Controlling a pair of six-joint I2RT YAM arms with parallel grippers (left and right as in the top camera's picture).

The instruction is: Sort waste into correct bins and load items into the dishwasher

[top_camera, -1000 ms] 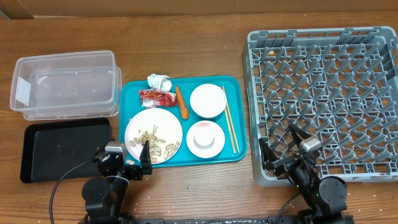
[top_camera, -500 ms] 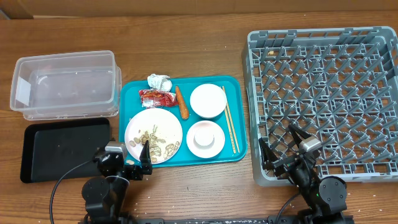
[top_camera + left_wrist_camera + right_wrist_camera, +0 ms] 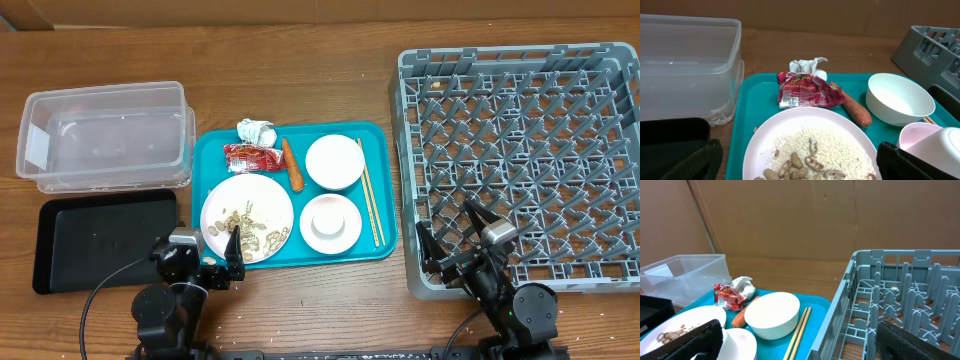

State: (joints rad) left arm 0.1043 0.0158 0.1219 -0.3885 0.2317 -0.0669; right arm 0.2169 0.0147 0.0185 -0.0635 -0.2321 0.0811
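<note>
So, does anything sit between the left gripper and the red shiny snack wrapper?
Yes. The white round dinner plate, carrying rice and beige scraps, lies on the teal tray squarely between the open left gripper and the red shiny snack wrapper, which rests just past the plate's far rim.

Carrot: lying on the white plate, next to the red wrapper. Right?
Not quite. The carrot lies on the teal tray, just beyond the rim of the white plate, not on it. It is next to the red wrapper. The overhead view shows this.
</note>
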